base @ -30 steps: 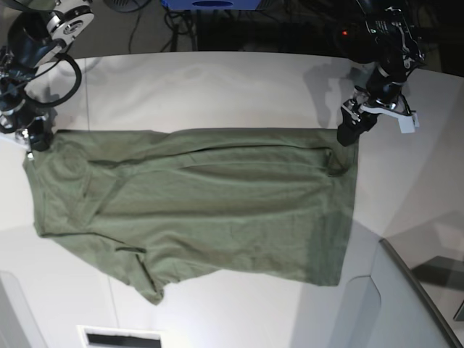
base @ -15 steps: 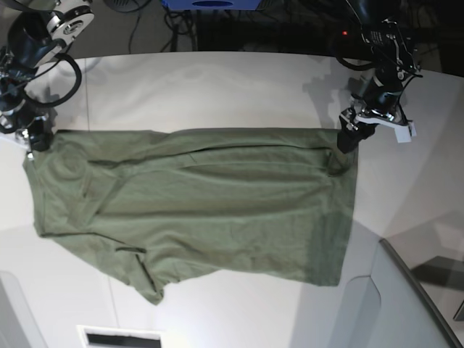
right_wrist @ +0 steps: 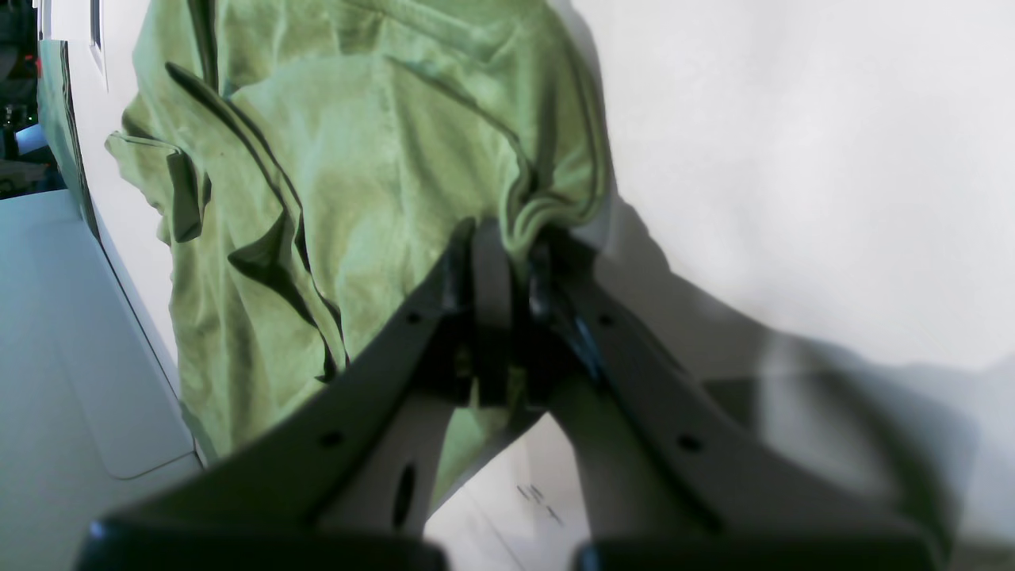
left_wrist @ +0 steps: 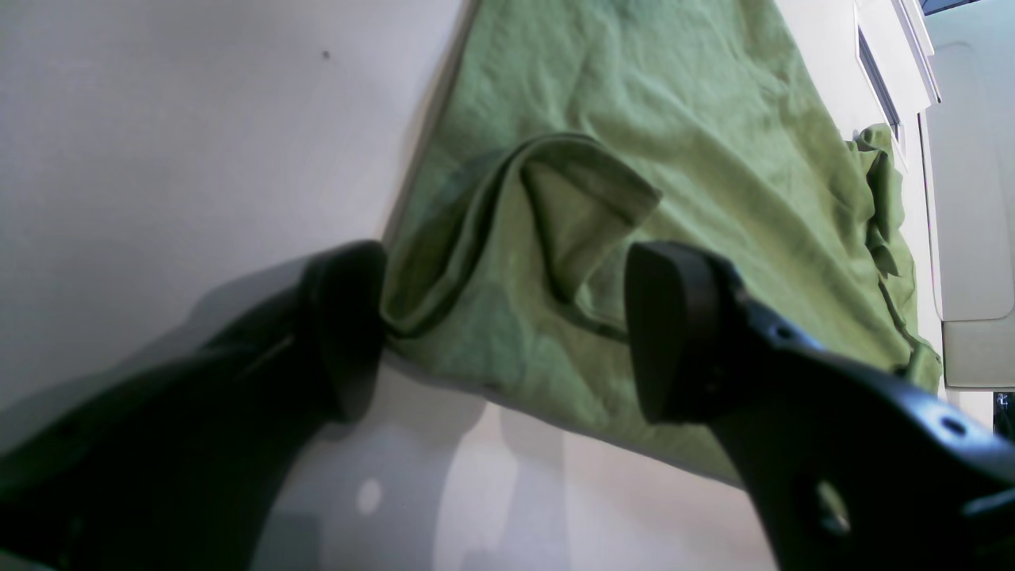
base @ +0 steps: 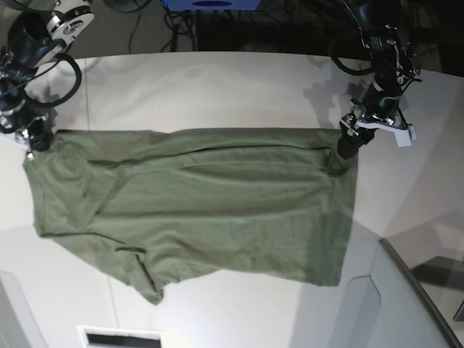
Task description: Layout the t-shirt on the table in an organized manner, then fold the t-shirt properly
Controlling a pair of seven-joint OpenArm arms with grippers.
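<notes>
The olive-green t-shirt [base: 196, 203] lies spread across the white table [base: 217, 87], with creases and a rumpled lower left part. My right gripper [base: 36, 138] is at its upper left corner. In the right wrist view that gripper [right_wrist: 507, 246] is shut on a bunched edge of the t-shirt [right_wrist: 357, 159]. My left gripper [base: 348, 145] sits at the upper right corner. In the left wrist view it [left_wrist: 507, 333] stands open, and the folded corner of the t-shirt [left_wrist: 634, 103] lies between its fingers [left_wrist: 674, 333], low over the table [left_wrist: 158, 119].
A grey angled panel [base: 406, 304] rises at the lower right, also seen as the grey panel [left_wrist: 971, 198] and grey panel [right_wrist: 63, 357] in the wrist views. A slot [base: 119, 338] sits at the front edge. Cables and a blue box [base: 210, 3] lie behind the table.
The left gripper has shifted slightly at the shirt's upper right corner. The shirt and the right arm have not moved.
</notes>
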